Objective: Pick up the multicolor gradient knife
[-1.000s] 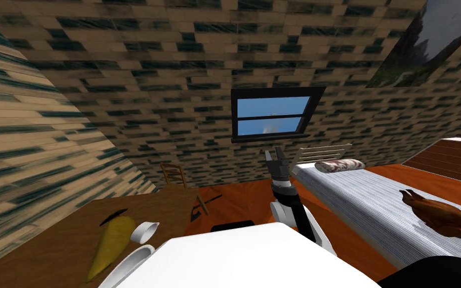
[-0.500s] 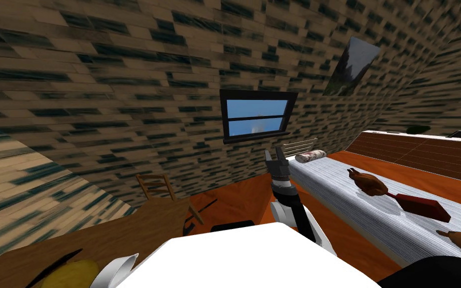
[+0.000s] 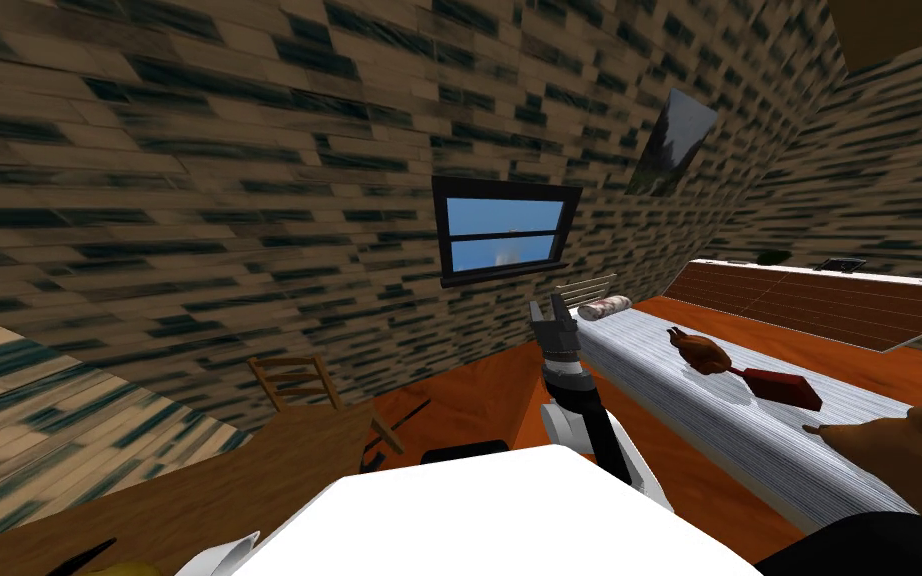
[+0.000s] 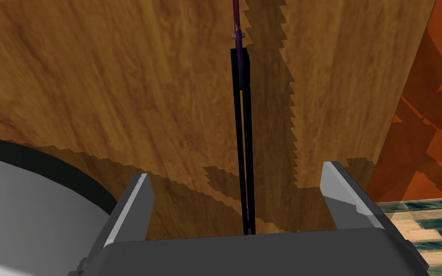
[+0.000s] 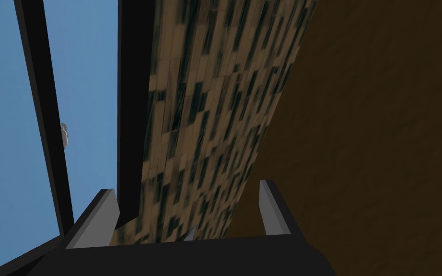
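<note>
In the left wrist view a thin knife [image 4: 242, 143] lies on a wooden table [image 4: 119, 96], seen edge-on. Its near part is black and its far end is purple [image 4: 236, 19]. My left gripper [image 4: 241, 201] is open just above the table, and the knife's near end runs between its fingers [image 4: 133, 206] without touching either. The table's edge and the orange floor [image 4: 436, 120] are close beside the other finger. My right gripper [image 3: 552, 318] is raised in front of my chest and stands open [image 5: 181, 206] with nothing in it.
A wooden chair [image 3: 294, 378] stands at the table's [image 3: 249, 470] far side. To the right is a long grey striped bed [image 3: 649, 370] with a pillow [image 3: 604, 307], a roast chicken [image 3: 701, 352] and a red block [image 3: 781, 386]. Orange floor [image 3: 479, 400] lies between table and bed.
My head view has swung to the right: the table and the yellow thing on it slid off to the lower left, and the bed and chicken came toward the middle. Both arms keep their pose.
</note>
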Controlling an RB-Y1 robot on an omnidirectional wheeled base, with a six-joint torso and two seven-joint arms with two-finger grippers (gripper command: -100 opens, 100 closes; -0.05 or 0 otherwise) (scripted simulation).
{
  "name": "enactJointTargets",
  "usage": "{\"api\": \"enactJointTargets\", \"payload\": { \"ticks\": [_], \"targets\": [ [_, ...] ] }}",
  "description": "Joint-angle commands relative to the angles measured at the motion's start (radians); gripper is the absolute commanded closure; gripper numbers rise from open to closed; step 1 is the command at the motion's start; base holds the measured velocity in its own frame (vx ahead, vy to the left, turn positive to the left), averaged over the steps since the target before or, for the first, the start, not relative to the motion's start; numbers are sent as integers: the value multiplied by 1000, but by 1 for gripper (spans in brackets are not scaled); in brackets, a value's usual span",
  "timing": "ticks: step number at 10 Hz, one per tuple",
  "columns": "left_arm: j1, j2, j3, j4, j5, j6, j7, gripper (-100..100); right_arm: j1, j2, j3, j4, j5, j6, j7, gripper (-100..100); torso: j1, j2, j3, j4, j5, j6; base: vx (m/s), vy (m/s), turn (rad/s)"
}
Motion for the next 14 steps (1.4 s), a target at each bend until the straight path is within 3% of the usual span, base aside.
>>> {"api": "enactJointTargets", "payload": {
  "ticks": [1, 3, 6, 8, 9, 10, 11, 14],
  "targets": [
    [-22, 8, -19, 25, -38, -9, 50, -100, 0, 0, 0, 0, 0, 0, 0, 0, 0, 0, 0, 0, 0, 0, -58, -44, -122],
    [-22, 8, -19, 25, -38, -9, 89, -100, 0, 0, 0, 0, 0, 0, 0, 0, -1, 1, 0, 0, 0, 0, -35, -27, -21],
    [-60, 22, -50, 68, -106, -22, 183, -100, 0, 0, 0, 0, 0, 0, 0, 0, -1, 0, 0, 0, 0, 0, -43, -35, -122],
    [-60, 22, -50, 68, -106, -22, 228, -100, 0, 0, 0, 0, 0, 0, 0, 0, 0, 1, 0, 0, 0, 0, -35, -16, -24],
    [-79, 29, -66, 89, -140, -29, 264, -100, 0, 0, 0, 0, 0, 0, 0, 0, 1, 0, 0, 0, 0, 0, -40, -31, -123],
    [-79, 29, -66, 89, -140, -29, 290, -100, 0, 0, 0, 0, 0, 0, 0, 0, 0, 0, 0, 0, 0, 0, -42, -33, -84],
    [-79, 29, -66, 89, -140, -29, 298, -100, 0, 0, 0, 0, 0, 0, 0, 0, 0, 0, 0, 0, 0, 0, -18, -14, 3],
    [-116, 43, -98, 132, -208, -43, 393, -100, 0, 0, 0, 0, 0, 0, 0, 0, 0, 0, 0, 0, 0, 0, -41, -33, -114]
  ]
}}
